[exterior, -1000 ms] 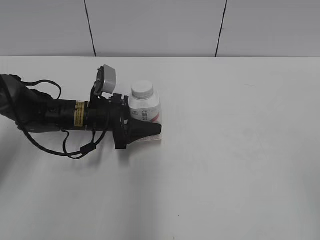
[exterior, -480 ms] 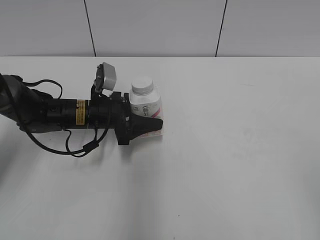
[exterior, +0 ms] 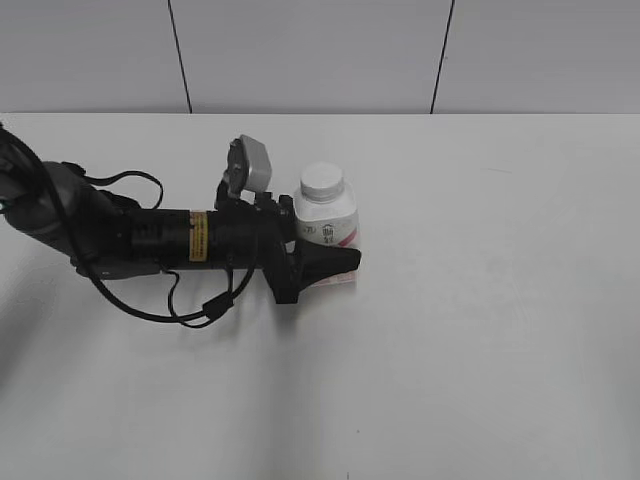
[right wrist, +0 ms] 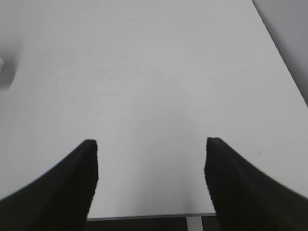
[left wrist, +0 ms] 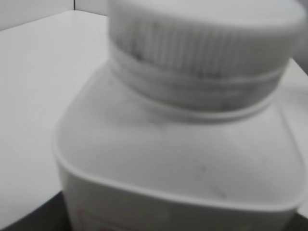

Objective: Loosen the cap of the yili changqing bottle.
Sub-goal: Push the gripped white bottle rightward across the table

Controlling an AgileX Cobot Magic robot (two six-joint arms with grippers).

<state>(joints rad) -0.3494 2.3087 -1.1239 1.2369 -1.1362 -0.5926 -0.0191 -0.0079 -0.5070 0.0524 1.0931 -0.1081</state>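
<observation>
The table [exterior: 480, 330] is carrying the yili changqing bottle [exterior: 328, 222] upright left of its middle, nearer the far edge, and both bottle and arm are now sitting further toward the right edge than half a second ago. The left gripper [exterior: 335, 262] is clamping the bottle's lower body, so it is apparently sliding it inward (probably into the other arm's reach). The right gripper [right wrist: 151, 168] is hanging wide and empty over bare table, while the cap [exterior: 323, 180] is sitting untouched.
</observation>
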